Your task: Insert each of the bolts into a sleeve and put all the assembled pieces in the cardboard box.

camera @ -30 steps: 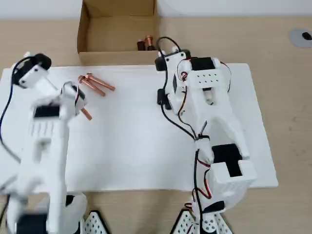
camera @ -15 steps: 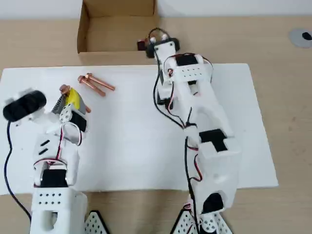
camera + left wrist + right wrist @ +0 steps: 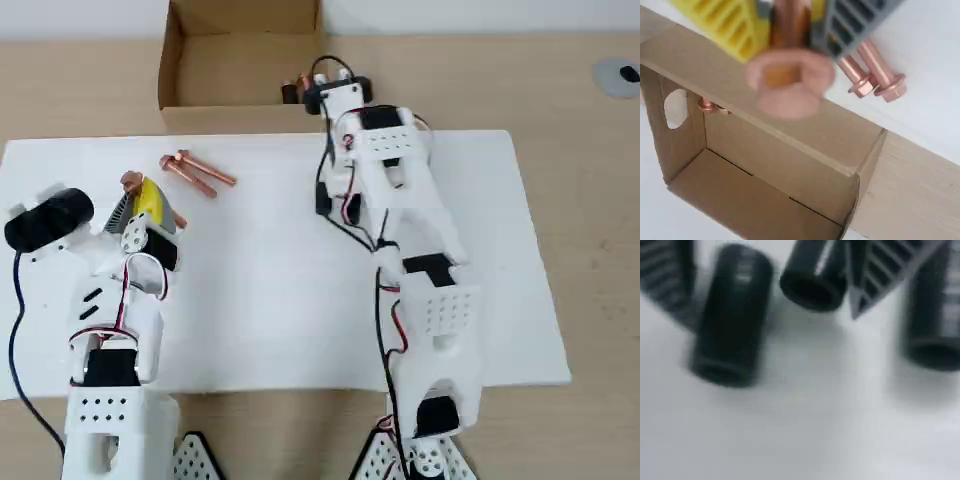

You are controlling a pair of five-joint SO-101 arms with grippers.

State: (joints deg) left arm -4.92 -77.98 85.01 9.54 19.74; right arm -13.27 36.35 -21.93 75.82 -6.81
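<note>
Hidden: assembled pieces (image 3: 296, 90) in the cardboard box (image 3: 230, 118)'s corner were partly covered by the right arm (image 3: 385, 160).
Blurred: sleeves (image 3: 732, 315) smeared around the right gripper (image 3: 771, 310), its jaws spread wide, gripping nothing.
Left gripper (image 3: 790, 35): clamped on a bolt (image 3: 790, 85), before the box.
Loose bolts (image 3: 195, 172): near the box's front wall.

The left arm (image 3: 110, 300) sits folded and low, wrist angled forward, its gripper (image 3: 143, 203) with fingers (image 3: 725, 25) clamped on a bolt (image 3: 790, 85). The right arm (image 3: 405, 200) stretches far forward, its gripper (image 3: 775, 275) pointing down, fingers spread apart.
</note>
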